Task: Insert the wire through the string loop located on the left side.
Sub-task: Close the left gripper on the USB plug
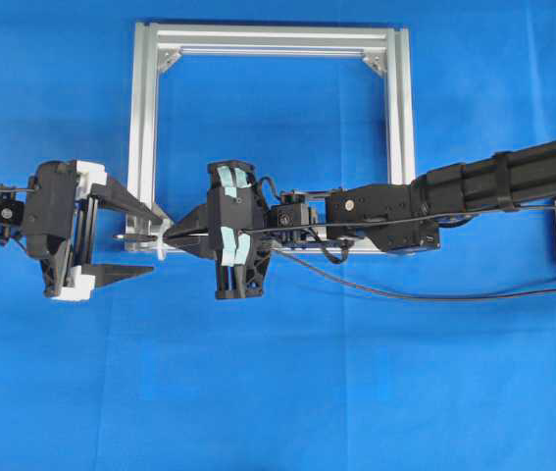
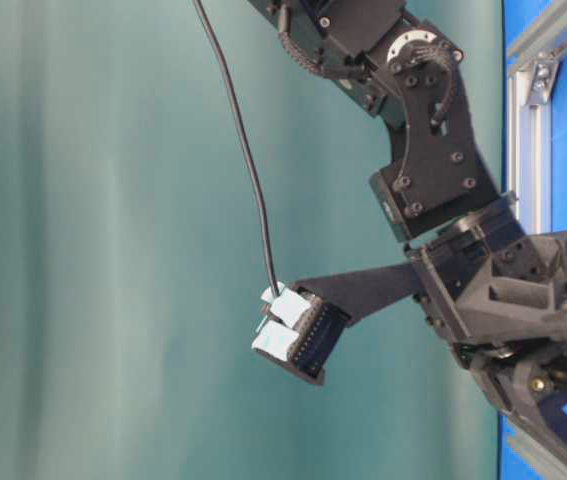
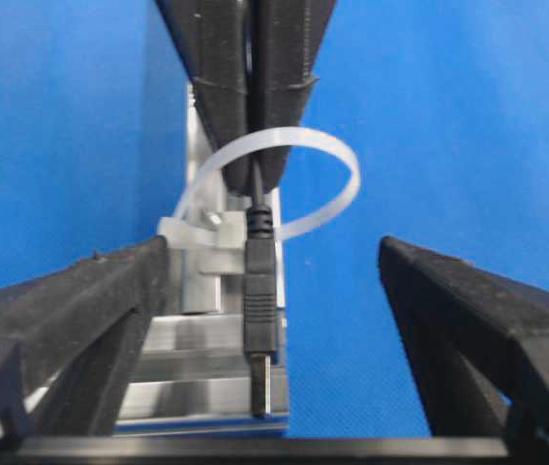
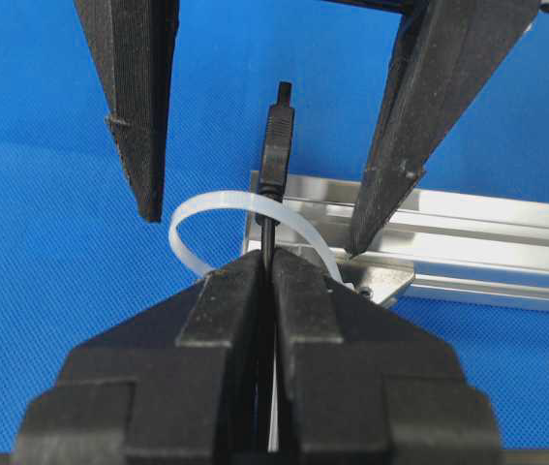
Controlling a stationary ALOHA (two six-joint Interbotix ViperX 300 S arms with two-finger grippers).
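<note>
While right fingers (image 4: 267, 291) pinch the wire (image 4: 274, 145) through the string loop (image 4: 192, 218), left fingers (image 3: 109, 291) level, spread wide, empty.

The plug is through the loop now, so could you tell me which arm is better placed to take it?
Left: its open gripper flanks the plug past the loop, while the right gripper is shut on the wire.

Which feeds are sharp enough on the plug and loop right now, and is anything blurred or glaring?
Left wrist view: wire plug fairly sharp, string loop softer, near left claw fingers blurred. Right wrist view: plug and loop crisp, right claw a little soft. Overhead: even light, no glare, loop too small. Table-level: neither shows.
</note>
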